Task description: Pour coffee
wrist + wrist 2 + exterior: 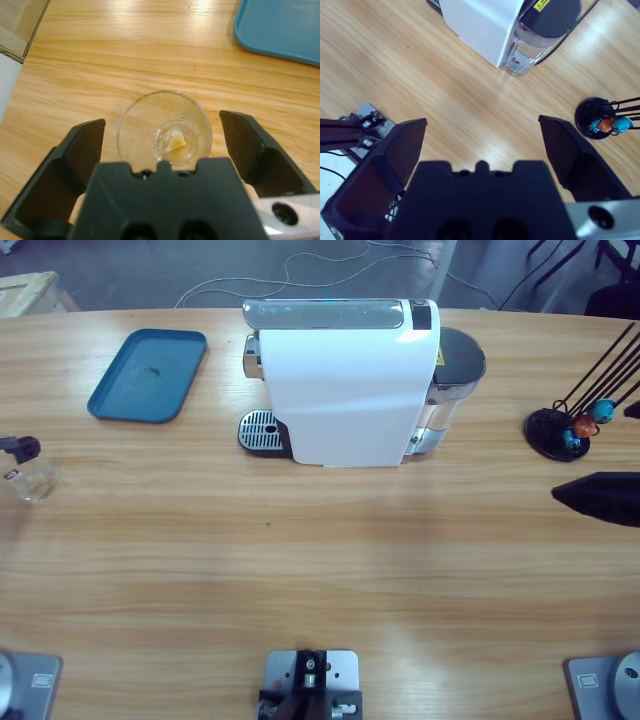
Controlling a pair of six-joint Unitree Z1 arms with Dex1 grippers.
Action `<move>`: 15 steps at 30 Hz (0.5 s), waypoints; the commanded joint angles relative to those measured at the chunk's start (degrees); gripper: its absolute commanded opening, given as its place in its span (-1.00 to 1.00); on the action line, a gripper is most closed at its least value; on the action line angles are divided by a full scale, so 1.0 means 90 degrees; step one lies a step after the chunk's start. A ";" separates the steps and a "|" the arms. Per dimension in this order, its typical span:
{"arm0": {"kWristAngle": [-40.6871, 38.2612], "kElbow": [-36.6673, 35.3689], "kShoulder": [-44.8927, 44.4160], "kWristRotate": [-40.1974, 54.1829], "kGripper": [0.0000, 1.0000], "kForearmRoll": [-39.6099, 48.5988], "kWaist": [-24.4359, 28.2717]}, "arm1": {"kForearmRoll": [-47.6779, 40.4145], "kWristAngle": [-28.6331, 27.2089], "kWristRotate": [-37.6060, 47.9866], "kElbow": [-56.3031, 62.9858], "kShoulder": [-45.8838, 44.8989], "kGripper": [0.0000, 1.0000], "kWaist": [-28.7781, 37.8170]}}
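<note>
Left gripper (162, 145) hangs right over a small clear glass cup (164, 131) at table's 9 o'clock edge, jaws spread wide either side of it, not touching, nothing held. Cup (33, 480) isn't empty in the wrist view: no dark coffee, but a small pale yellowish chunk at the bottom. Right gripper (482, 145) also wide open & empty, over bare wood at approx 3 o'clock, only its dark tip (598, 498) showing in the high view. Further back, white coffee machine (345, 380) stands at 12, its drip grate (260, 430) bare, no cup under the spout. Blue tray (147, 375) at 10-11, empty. Capsule rack (565, 430) at 2 w/ blue & orange pods. Judgement: task barely begun; cup not yet grasped, brewing & pouring all left
</note>
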 commanded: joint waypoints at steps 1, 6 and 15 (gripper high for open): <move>0.0068 0.0096 0.0205 0.0006 0.95 -0.0083 0.0204 | -0.0058 -0.0074 0.0153 0.0207 0.0185 1.00 0.0076; -0.0061 -0.0044 0.0484 0.0029 0.96 -0.0091 0.0476 | -0.0085 -0.0074 0.0190 0.0289 0.0165 1.00 0.0076; -0.0272 -0.0056 0.0793 0.0031 0.58 -0.0157 0.0484 | -0.0281 -0.0065 0.0200 0.0439 0.0210 1.00 0.0076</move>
